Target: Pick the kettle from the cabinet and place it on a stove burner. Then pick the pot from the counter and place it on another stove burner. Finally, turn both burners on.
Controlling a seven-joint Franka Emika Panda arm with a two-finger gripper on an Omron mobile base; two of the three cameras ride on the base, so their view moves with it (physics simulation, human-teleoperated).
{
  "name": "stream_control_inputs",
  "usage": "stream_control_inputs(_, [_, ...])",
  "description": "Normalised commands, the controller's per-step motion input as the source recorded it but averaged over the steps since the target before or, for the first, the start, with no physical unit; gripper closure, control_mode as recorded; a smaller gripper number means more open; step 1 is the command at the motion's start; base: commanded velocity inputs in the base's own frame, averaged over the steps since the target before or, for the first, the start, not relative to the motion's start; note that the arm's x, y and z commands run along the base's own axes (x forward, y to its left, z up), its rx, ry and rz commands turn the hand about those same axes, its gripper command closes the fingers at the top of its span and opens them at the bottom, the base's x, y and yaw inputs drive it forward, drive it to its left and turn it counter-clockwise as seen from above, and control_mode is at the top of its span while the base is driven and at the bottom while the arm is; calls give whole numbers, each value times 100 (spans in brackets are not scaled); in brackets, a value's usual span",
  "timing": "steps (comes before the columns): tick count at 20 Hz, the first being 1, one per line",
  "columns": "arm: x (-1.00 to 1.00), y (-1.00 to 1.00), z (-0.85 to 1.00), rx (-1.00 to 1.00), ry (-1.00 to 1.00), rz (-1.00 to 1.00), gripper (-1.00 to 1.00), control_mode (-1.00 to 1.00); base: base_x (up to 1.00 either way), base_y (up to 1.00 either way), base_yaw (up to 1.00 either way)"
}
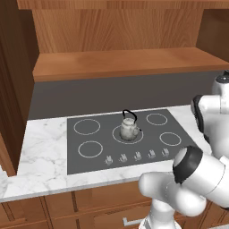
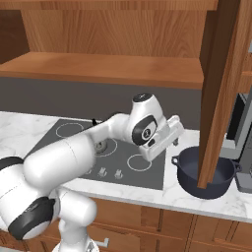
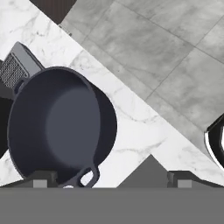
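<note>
Pot: this is the thing to fetch now. It sits on the counter's right stretch, past the right edge of the cooktop and close to the front edge, with a cabinet side panel hanging in front of part of it in the right base view.
Cabinet: its thick shelf board runs above the cooktop and looks bare from here.
Counter: white marble framing the dark cooktop on all sides I can see.
Arm: it reaches over the cooktop's right side towards the pot.
Kettle: standing upright on the middle burner ring, so I'd judge the first leg done.
Gripper: fingers spread wide and holding nothing, near the pot but apart from it, up and to its left.
Near handle: in the hand view it lies just beside one fingertip.
Step in hand: my guess is the approach for the pot grasp.
How to do it well: bring one finger inside the wall and one outside, pinching the rim near that handle rather than trying to span the broad body.
Watch for: the hanging panel crowds the pot's far side, so coming in from the cooktop side and lifting straight up seems safest.
After that: choose a free ring, not the kettle's.
</note>
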Motion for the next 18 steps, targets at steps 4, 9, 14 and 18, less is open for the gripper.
stream_control_inputs(4, [0, -31, -18, 7, 0, -14, -100, -100, 0, 0, 0])
stream_control_inputs(9, [0, -30, -23, 3, 0, -9, -100, -100, 0, 0, 0])
stream_control_inputs(14, [0, -15, -32, 0, 0, -4, -100, -100, 0, 0, 0])
stream_control_inputs(18, [0, -11, -37, 1, -1, -3, -100, -100, 0, 0, 0])
